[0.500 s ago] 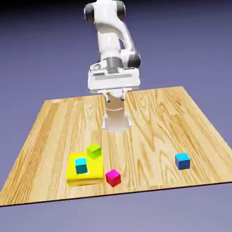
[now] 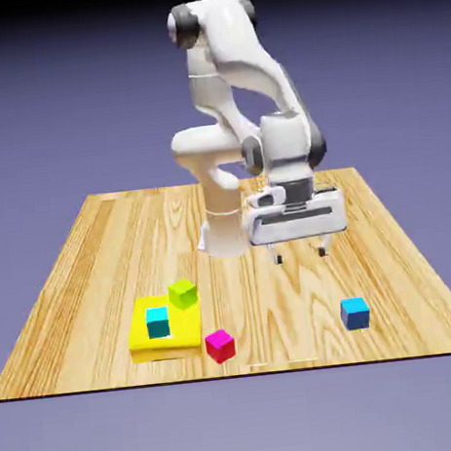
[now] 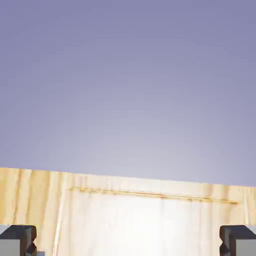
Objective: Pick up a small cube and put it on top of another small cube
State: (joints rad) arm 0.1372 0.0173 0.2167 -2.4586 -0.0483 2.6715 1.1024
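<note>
The small cube (image 2: 354, 312) rests untouched on the tabletop (image 2: 95, 253). The pincer (image 2: 299, 255) hangs open above it and empty; grasping and stacking remain.

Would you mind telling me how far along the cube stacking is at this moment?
Nothing is stacked by the arm yet. The gripper hangs open and empty above the table, and the hand view shows only wood between its fingertips. The blue cube sits untouched on the table. Left: descend, grasp it, carry it onto another small cube.
</note>
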